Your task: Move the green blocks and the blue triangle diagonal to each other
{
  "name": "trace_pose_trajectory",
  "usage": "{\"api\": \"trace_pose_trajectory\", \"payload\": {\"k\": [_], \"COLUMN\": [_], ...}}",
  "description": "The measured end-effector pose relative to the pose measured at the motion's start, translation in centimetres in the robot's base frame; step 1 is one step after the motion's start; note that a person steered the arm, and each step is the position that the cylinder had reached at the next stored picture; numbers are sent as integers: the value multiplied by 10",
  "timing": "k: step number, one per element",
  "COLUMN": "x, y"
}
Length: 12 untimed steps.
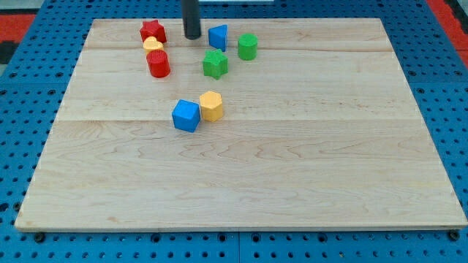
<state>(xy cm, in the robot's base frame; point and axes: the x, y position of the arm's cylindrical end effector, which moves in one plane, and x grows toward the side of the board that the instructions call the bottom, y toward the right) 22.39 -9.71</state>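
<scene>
Jaws: none on this rig, so no released/clenched state to report; arm is ending in a straight dark rod. My tip [191, 36] is sitting on the pale wooden tabletop [292, 183] near the view's top, left of centre.

Tip posn: standing between the red star-shaped block [153, 31] on the view's left and the blue triangular block [218, 36] on the view's right. Tip is lying close to the blue triangle, w/ a small gap showing; can't tell if touching.

Green blocks: green cylinder-like block [247, 47] is sitting just right of the blue triangle, slightly lower in view. Green star-ish block [215, 64] is lying below the triangle, down-left of the green cylinder. The three are forming a tight cluster, none clearly touching.

Others: small yellow block [153, 45], shape unclear, is sitting just below the red star, appears to be touching it. Red cylinder block [159, 64] is standing right below the yellow one. Further toward the view's bottom, approx mid-board: blue cube-like block [186, 115] and yellow hexagonal-looking block [211, 106] are sitting side by side, touching, yellow on the right.

Blue pegboard surface [29, 73] is showing around the tabletop's edges.
</scene>
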Motion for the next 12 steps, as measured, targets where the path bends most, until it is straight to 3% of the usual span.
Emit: {"api": "trace_pose_trajectory", "payload": {"k": [1, 2, 3, 4, 5, 7, 8, 9, 10, 11, 12], "x": [-32, 12, 50, 11, 2, 122, 129, 75, 61, 81, 25], "y": [41, 92, 82, 66, 8, -4, 26, 43, 69, 29, 21]}}
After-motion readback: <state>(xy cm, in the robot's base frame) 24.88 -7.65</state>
